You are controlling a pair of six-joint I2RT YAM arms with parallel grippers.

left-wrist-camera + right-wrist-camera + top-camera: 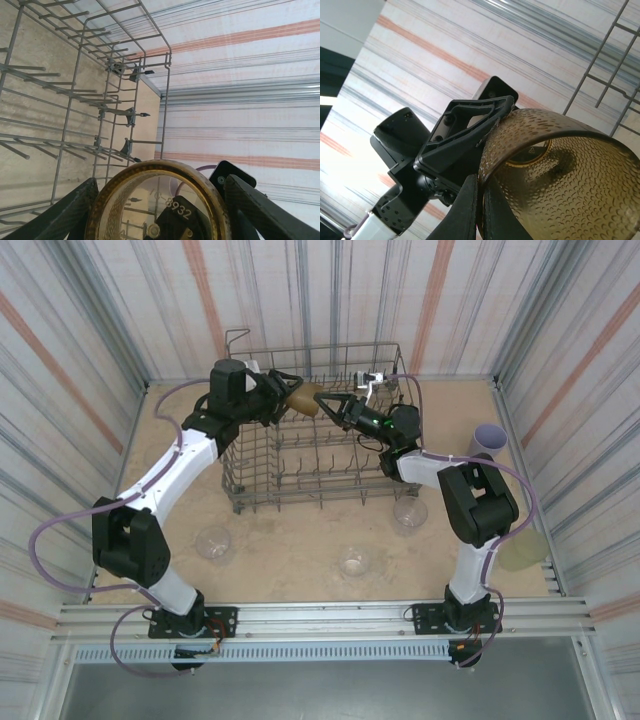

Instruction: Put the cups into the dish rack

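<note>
Table (290,530): dish rack (300,490), three clear cups (214,542), lavender cup (490,440), yellow-green cup (522,550).

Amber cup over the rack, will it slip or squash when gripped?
Probably light and fairly stiff: the amber cup looks thin-walled, yet its rim looks round while pinched by the right pincer. Its dimpled wall likely aids grip. Laid sideways, it could roll.

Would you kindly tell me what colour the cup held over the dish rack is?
The cup is amber-brown and dimpled; the right wrist view shows it best.
</note>
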